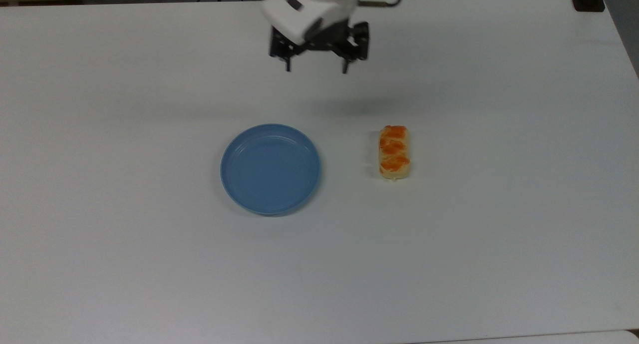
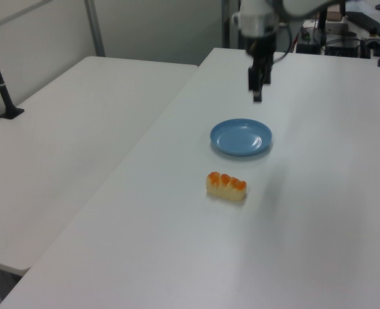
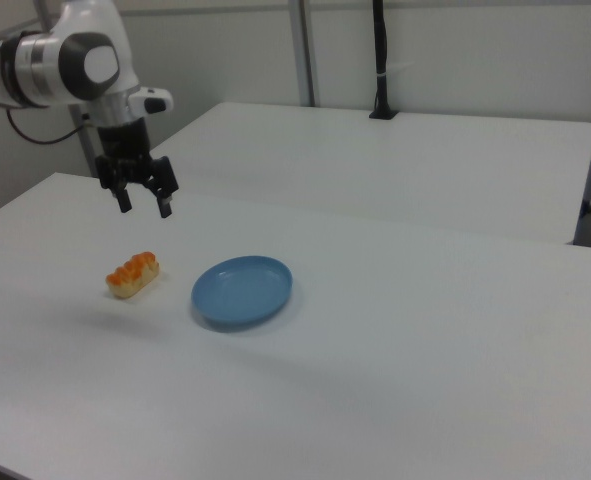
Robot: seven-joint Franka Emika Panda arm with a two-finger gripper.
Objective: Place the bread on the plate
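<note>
Pale-yellow bread (image 1: 395, 152) looks soft and light; pinch gently across its narrow middle. Tool (image 1: 316, 69), released and empty, hangs above the counter (image 1: 499, 234), far from the plate (image 1: 270, 169).

The gripper (image 1: 316, 68) hangs downward in the air, jaws spread.

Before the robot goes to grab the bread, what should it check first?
1. Gripper open wide enough for the bread: ok, its fingers stand apart.
2. Gripper holding nothing: ok.
3. Bread lying free on the table, apart from the plate: ok.
4. Plate has room for the bread: ok.
5. Gripper above the bread: not ok; in the top view it hangs off toward the far edge and to the top view's left of it.
6. Fingers turned to span the bread's narrow side: ok.
</note>
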